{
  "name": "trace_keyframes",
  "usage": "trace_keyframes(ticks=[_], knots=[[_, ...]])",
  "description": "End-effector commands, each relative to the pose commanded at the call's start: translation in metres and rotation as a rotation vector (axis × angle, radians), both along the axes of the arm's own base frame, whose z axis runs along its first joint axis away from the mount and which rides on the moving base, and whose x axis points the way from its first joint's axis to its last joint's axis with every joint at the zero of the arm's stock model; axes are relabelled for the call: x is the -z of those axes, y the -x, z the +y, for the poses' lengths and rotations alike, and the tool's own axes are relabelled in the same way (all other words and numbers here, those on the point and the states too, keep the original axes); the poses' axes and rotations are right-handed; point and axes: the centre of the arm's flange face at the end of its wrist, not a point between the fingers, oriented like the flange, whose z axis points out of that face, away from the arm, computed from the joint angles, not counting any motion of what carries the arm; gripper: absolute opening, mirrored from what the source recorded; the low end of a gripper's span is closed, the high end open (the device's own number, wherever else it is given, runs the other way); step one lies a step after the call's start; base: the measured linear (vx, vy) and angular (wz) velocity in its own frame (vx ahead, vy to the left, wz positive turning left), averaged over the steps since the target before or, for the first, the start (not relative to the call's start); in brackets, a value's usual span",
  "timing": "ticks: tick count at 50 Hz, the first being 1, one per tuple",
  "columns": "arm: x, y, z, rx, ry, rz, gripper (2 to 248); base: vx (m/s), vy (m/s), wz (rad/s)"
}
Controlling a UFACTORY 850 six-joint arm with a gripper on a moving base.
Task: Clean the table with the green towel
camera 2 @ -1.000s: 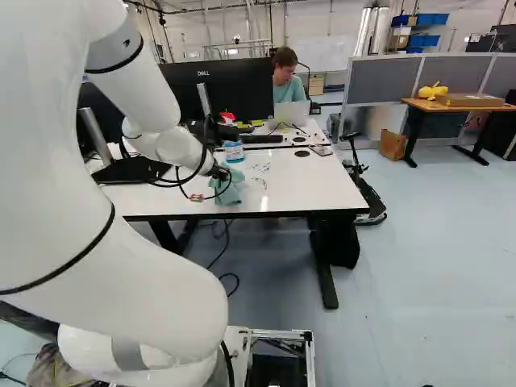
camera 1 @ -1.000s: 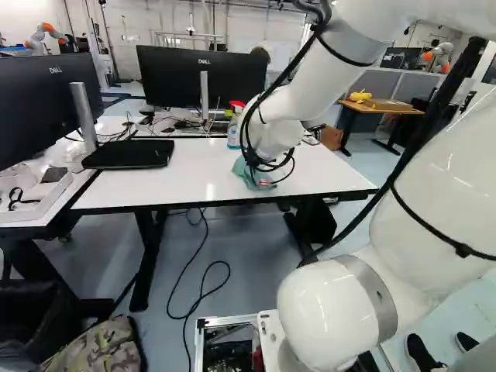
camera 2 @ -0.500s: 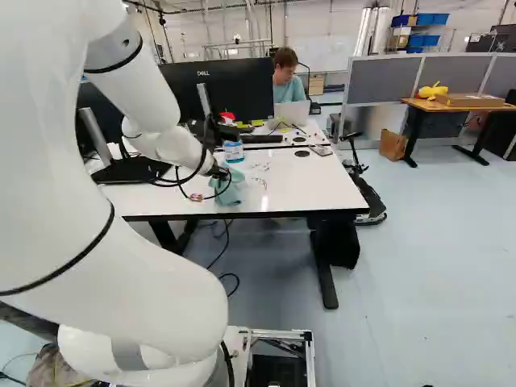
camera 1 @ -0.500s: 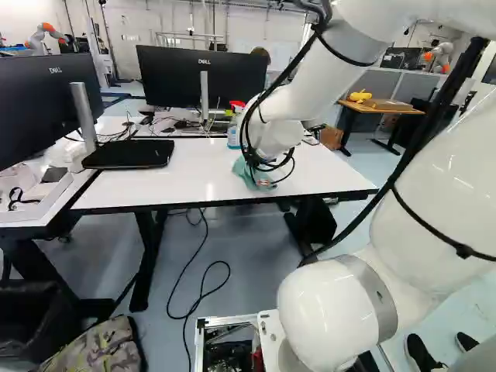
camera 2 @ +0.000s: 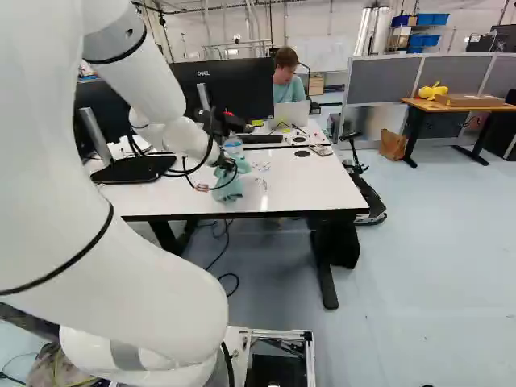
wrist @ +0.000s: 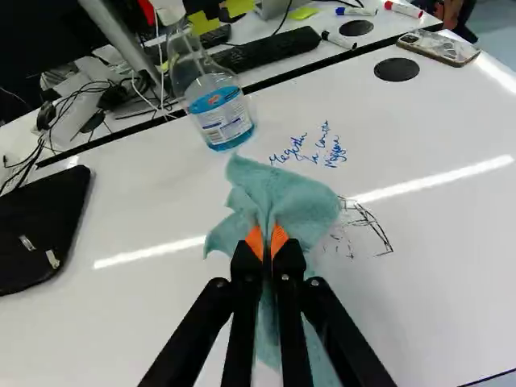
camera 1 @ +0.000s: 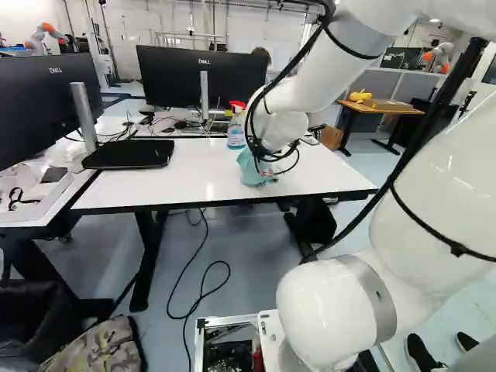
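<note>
one green towel, bunched at the grip and splayed in loose folds over the near part of the white table; twelve o'clock is taken as straight ahead of the gripper. marks on the table, unfinished work: item, blue writing, several handwritten words, at one o'clock, crisp and apart from the cloth; item, black scribble, an outline with broken strokes, near three o'clock, just beside the towel's edge; item, faint grey traces about its lower strokes, which may be half-wiped ink, though this cannot be settled. whether any ink lies under the folds cannot be told. progress, by estimate: early to middling, the cloth being in hand and both sets of marks legible; the scribble seems the likelier next pass, the writing to follow. neighbours: spray bottle, upright at eleven o'clock, just beyond the towel, liable to be knocked by a long forward stroke; black case, flat at nine o'clock, well apart. tool: one black gripper, set narrow, its two orange pads pinching a gathered fold of the towel between them.
</note>
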Motion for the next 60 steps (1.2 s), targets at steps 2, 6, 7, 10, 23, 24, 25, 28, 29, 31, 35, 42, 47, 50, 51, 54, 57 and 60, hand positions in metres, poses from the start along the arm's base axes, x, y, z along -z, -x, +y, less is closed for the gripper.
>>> trace_keyframes(ticks=[2, 6, 7, 10, 23, 24, 25, 28, 29, 31, 35, 42, 47, 50, 51, 54, 57, 60], knots=[[0.000, -0.001, -0.003, 0.004, 0.002, 0.000, 31, 0.000, 0.000, 0.000], [0.000, -0.003, -0.008, 0.008, 0.011, -0.001, 31, 0.000, 0.000, 0.000], [0.000, -0.003, -0.010, 0.008, 0.013, -0.001, 31, 0.000, 0.000, 0.000], [0.000, -0.005, -0.014, 0.008, 0.023, -0.001, 31, 0.000, 0.000, 0.000], [-0.001, -0.011, -0.032, -0.004, 0.070, -0.003, 31, 0.000, 0.000, 0.000], [-0.001, -0.012, -0.033, -0.006, 0.074, -0.003, 31, 0.000, 0.000, 0.000], [-0.001, -0.012, -0.035, -0.007, 0.078, -0.003, 31, 0.000, 0.000, 0.000], [-0.001, -0.014, -0.039, -0.010, 0.089, -0.003, 31, 0.000, 0.000, 0.000], [-0.001, -0.015, -0.040, -0.011, 0.093, -0.003, 31, 0.000, 0.000, 0.000], [-0.001, -0.017, -0.043, -0.014, 0.100, -0.003, 31, 0.000, 0.000, 0.000], [-0.001, -0.022, -0.047, -0.013, 0.106, -0.002, 31, 0.000, 0.000, 0.000], [-0.002, -0.035, -0.048, -0.010, 0.106, -0.002, 31, 0.000, 0.000, 0.000], [-0.002, -0.044, -0.048, -0.011, 0.106, -0.002, 31, 0.000, 0.000, 0.000], [-0.001, -0.049, -0.048, -0.011, 0.106, 0.000, 31, 0.000, 0.000, 0.000], [0.000, -0.049, -0.048, -0.011, 0.106, 0.002, 31, 0.000, 0.000, 0.000], [0.003, -0.050, -0.048, -0.011, 0.106, 0.007, 31, 0.000, 0.000, 0.000], [0.006, -0.051, -0.048, -0.012, 0.105, 0.013, 31, 0.000, 0.000, 0.000], [0.009, -0.052, -0.048, -0.012, 0.105, 0.020, 31, 0.000, 0.000, 0.000]])
